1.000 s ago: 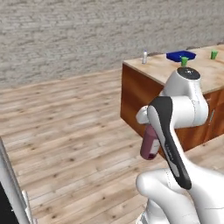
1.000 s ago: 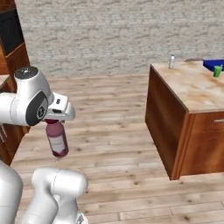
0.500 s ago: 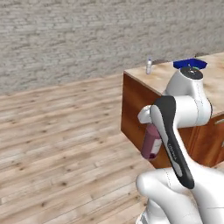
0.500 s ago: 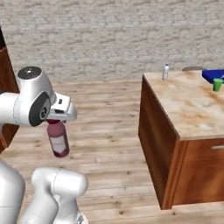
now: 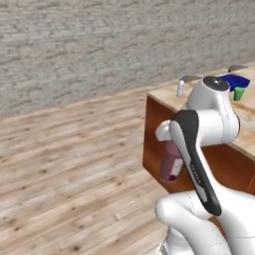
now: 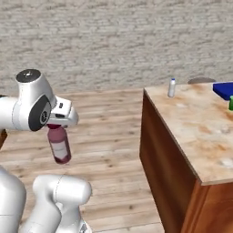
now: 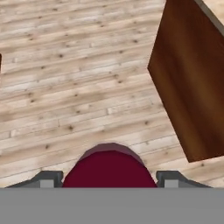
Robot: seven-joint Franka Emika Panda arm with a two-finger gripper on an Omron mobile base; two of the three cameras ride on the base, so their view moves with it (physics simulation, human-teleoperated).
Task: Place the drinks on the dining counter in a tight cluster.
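My gripper [image 6: 56, 126] is shut on the neck of the maroon juice bottle [image 6: 59, 145], which hangs upright over the wooden floor. The same juice bottle [image 5: 172, 162] shows beside my arm in the left base view, and its rounded shoulder [image 7: 109, 169] sits between the fingertips [image 7: 47, 178] in the hand view. The dining counter [image 6: 195, 123] with its marbled top stands to the right. A small clear water bottle [image 6: 172, 87] with a blue cap stands at the counter's far corner, seen as the water bottle [image 5: 181, 87] in the left base view. The wine bottle is out of view.
A blue object [image 6: 224, 89] and a small green cup [image 6: 230, 103] sit on the counter's far right. The counter's wooden side [image 7: 192, 83] rises close to the bottle. Open plank floor [image 5: 69, 164] stretches left toward a grey brick wall [image 5: 99, 40].
The whole picture has shifted: the base has driven, so the counter now appears closer. The gripper keeps its hold on the juice bottle in the same pose.
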